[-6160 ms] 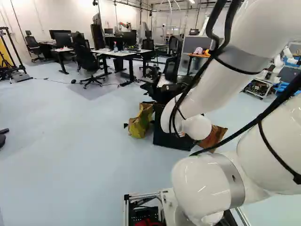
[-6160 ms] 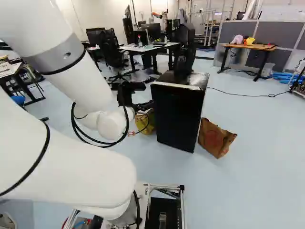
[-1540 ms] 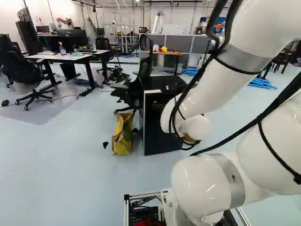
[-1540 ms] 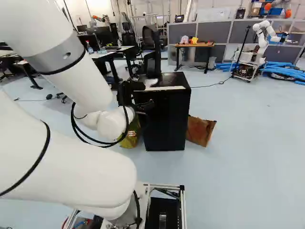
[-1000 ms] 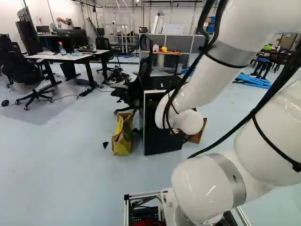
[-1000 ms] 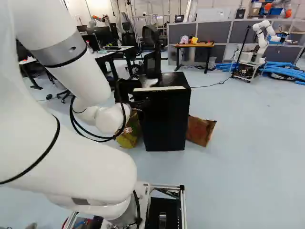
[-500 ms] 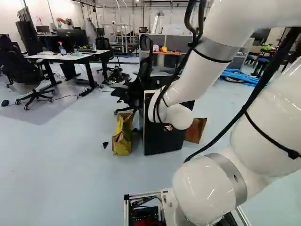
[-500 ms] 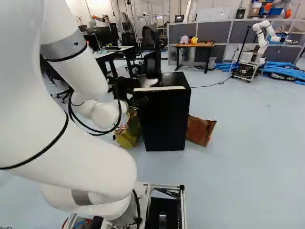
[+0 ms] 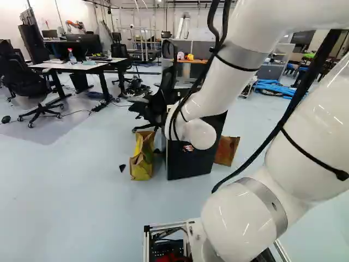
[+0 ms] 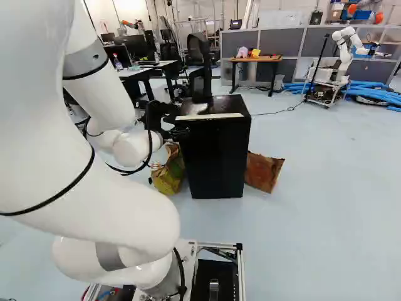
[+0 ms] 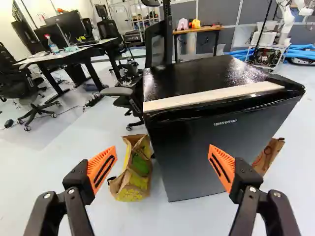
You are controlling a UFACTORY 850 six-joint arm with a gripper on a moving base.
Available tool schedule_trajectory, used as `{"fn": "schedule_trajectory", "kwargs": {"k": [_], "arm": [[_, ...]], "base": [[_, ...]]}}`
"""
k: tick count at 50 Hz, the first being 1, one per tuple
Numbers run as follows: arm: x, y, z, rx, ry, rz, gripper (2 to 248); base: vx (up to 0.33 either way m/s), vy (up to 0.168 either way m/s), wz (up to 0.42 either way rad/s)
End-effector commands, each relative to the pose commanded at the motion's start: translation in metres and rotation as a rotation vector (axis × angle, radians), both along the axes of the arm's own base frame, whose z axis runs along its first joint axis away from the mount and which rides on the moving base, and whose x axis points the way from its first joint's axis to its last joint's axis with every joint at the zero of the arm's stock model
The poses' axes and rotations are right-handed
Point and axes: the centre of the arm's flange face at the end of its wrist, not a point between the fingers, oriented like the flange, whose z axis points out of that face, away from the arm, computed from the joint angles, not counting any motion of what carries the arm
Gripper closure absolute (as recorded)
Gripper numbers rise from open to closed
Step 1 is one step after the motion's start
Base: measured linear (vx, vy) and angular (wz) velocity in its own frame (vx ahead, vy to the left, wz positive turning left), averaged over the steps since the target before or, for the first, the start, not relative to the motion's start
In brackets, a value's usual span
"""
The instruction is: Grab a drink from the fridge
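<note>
So my gripper (image 11: 163, 148) has its fingers spread wide with nothing between them, and the upright fridge (image 11: 187, 162) sits ahead, mostly off to their right, door facing me.

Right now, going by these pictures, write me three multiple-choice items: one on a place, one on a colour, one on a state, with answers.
1. Where is the yellow-and-brown bag?
A) On the floor beside the fridge
B) On top of the fridge
C) On a desk

2. What colour are the gripper's pads?
A) Blue
B) Green
C) Orange

3. How does the gripper stand?
A) Shut on a bottle
B) Open
C) Shut on nothing

Answers:
1 A: the wrist view shows it by the fridge's side.
2 C: both pads show orange there.
3 B: the fingers stand wide apart, gripping nothing.
</note>
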Motion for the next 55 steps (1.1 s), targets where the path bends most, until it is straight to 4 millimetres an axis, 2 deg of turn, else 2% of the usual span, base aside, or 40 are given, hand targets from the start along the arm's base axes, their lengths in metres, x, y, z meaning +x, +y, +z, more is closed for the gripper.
{"fn": "schedule_trajectory", "kwargs": {"k": [32, 55], "arm": [[0.001, 0.032, 0.005, 0.037, -0.057, -0.016, 3], [0.005, 0.055, -0.009, 0.032, -0.068, -0.045, 3]], "base": [[0.000, 0.000, 0.000], [0.000, 0.000, 0.000]]}}
